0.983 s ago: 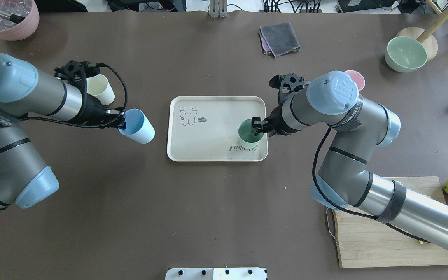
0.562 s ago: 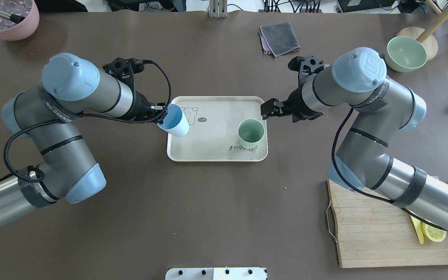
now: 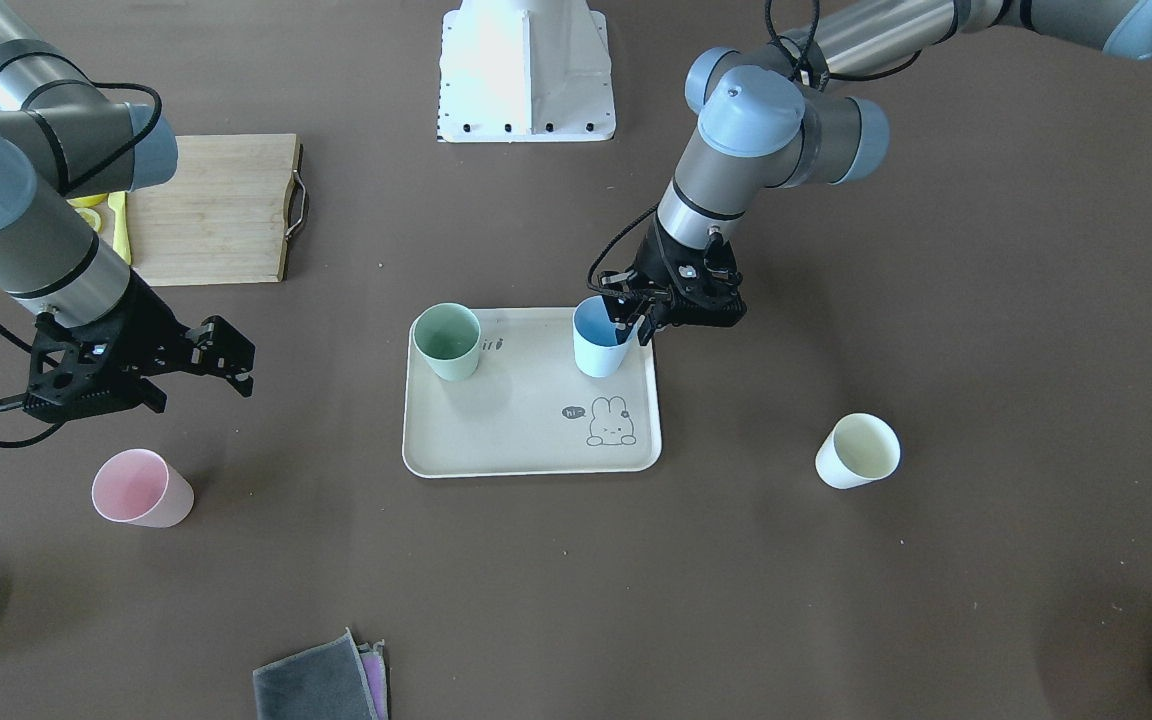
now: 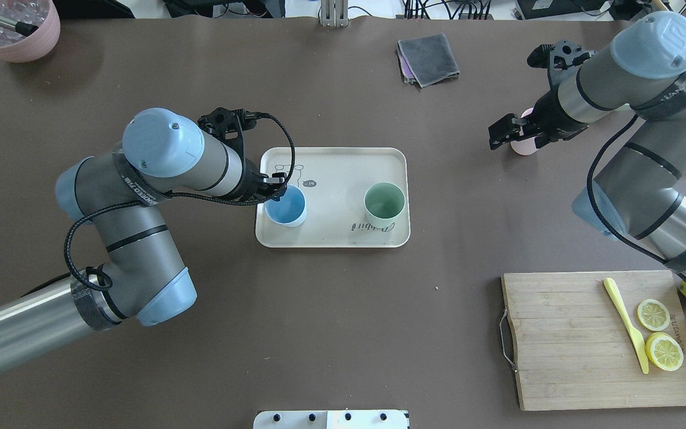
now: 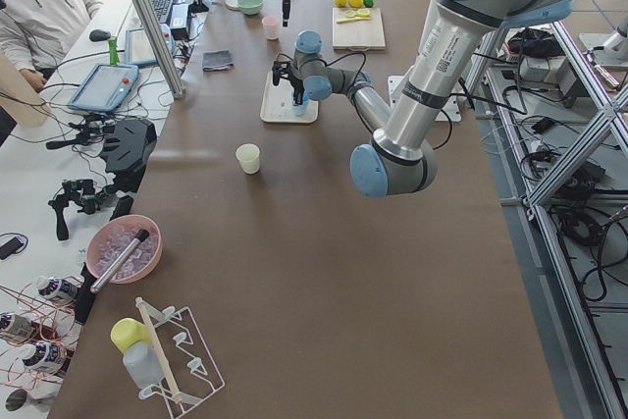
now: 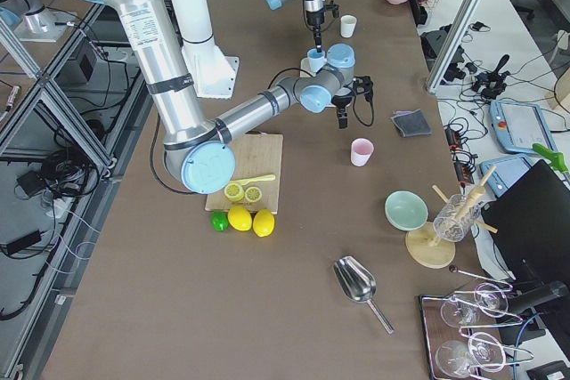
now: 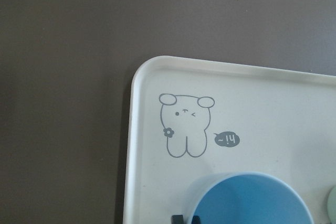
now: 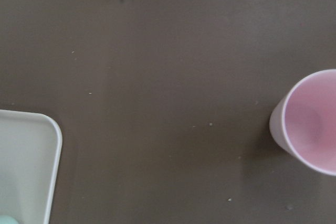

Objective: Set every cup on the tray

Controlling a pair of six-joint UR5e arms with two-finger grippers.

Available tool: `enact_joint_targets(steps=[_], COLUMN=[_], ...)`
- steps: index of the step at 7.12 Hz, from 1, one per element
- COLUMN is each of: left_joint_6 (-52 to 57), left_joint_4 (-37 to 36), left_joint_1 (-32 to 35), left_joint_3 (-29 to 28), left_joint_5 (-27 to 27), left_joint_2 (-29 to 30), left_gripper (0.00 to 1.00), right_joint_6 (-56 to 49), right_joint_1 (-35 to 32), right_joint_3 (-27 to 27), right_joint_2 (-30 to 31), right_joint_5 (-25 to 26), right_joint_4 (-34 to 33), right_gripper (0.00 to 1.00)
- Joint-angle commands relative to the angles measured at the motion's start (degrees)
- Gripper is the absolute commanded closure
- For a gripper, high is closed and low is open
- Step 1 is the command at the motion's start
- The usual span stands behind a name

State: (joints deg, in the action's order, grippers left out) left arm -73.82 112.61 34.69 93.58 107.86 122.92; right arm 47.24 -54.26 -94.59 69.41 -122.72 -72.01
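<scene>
- Front-facing: the left hand (image 3: 626, 322) was closed on the blue cup (image 3: 601, 352) at its rim. That cup stood on the tray (image 3: 526, 455), apart from the green cup (image 3: 448, 342).
- Same view: the right hand (image 3: 198, 378) hung with its fingers spread — holding nothing — near the pink cup (image 3: 141, 488).
- Overhead: the pink cup sat off the tray on the table (image 4: 331, 333), partly hidden by the right hand.
- Exterior left: the cream cup (image 5: 248, 158) stood alone — well apart from the tray.

Brown table (image 4: 319, 328) carries tray (image 4: 331, 150), pink cup (image 3: 141, 488), cream cup (image 3: 858, 451) — and board (image 4: 563, 345).

arms (image 4: 212, 170): silver-grey tubes | joint caps (image 4: 161, 140): pale blue | cables (image 4: 68, 241): black
</scene>
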Motion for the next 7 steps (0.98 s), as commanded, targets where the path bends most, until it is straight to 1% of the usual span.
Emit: enact_joint_targets(steps=[1, 2, 4, 6, 7], left_joint_6=[0.6, 2.0, 5.2, 5.4, 6.7], left_joint_4=[0.0, 0.0, 0.0, 0.0, -0.1], left_joint_1=[2.6, 5.5, 9.9, 10.8, 12.3], left_joint_3=[0.4, 0.8, 3.0, 2.8, 2.8], left_joint_5=[1.0, 5.0, 8.8, 8.8, 9.0], left_joint_2=[-0.3, -1.2, -4.2, -4.4, -4.4], left_gripper=[0.03, 0.03, 0.03, 0.03, 0.03], right_joint_6=[-5.7, -6.5, -7.8, -8.0, -7.6], right_joint_1=[-4.3, -5.6, -6.5, -6.5, -6.5], right_joint_3=[6.1, 9.4, 16.1, 18.3, 18.0], right_joint_2=[-0.7, -2.4, -5.2, -5.3, -5.1], right_joint_5=[-0.5, -0.9, -0.8, -0.8, -0.9], right_joint_4=[-1.0, -1.0, -0.7, -0.7, -0.6], right_gripper=[0.00, 0.01, 0.02, 0.22, 0.38])
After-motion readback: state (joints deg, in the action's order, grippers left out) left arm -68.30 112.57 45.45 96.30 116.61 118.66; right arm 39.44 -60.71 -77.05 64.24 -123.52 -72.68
